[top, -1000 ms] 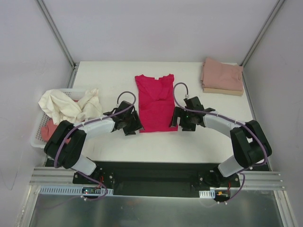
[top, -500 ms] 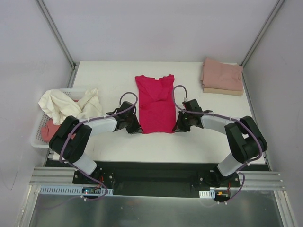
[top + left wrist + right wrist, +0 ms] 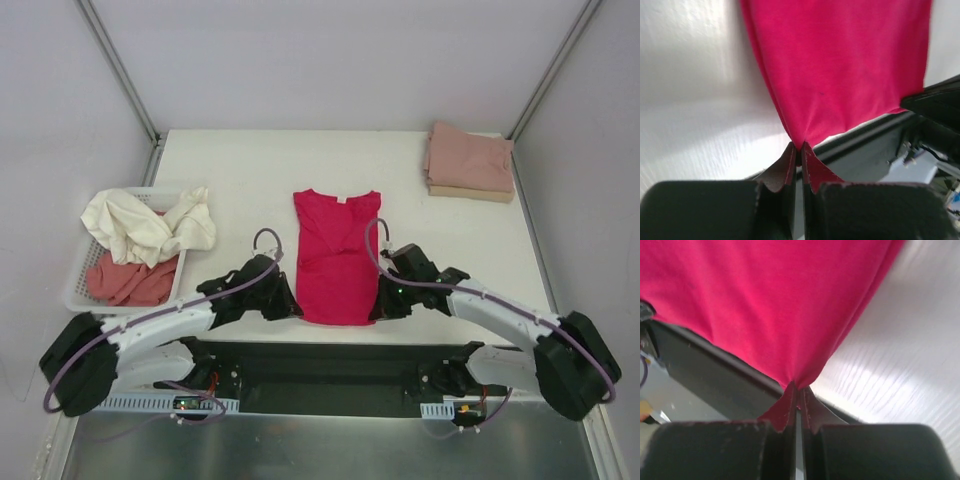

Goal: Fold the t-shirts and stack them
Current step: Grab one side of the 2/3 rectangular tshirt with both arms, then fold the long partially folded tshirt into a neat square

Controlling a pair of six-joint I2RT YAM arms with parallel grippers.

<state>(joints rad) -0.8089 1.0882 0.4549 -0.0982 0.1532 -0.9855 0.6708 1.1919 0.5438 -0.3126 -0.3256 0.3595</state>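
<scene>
A crimson-red t-shirt (image 3: 338, 255) lies lengthwise on the white table, sleeves folded in, its hem at the near edge. My left gripper (image 3: 293, 310) is shut on the hem's left corner, and the wrist view shows the red cloth (image 3: 840, 65) pinched between the fingertips (image 3: 801, 148). My right gripper (image 3: 380, 311) is shut on the hem's right corner, where the red fabric (image 3: 770, 300) gathers into the tips (image 3: 798, 388). A folded dusty pink t-shirt (image 3: 470, 160) rests on a tan one at the back right. Cream (image 3: 150, 222) and salmon-pink (image 3: 130, 282) t-shirts lie crumpled in the basket.
The white lattice basket (image 3: 75, 290) stands at the table's left edge. Metal frame posts rise at the back corners. The black base rail (image 3: 320, 360) runs right below the near table edge, under the shirt's hem.
Both grippers have closed on the hem corners and drawn back toward the near edge. The red shirt has slid toward me with them; both arms now lie lower and stretched out.
</scene>
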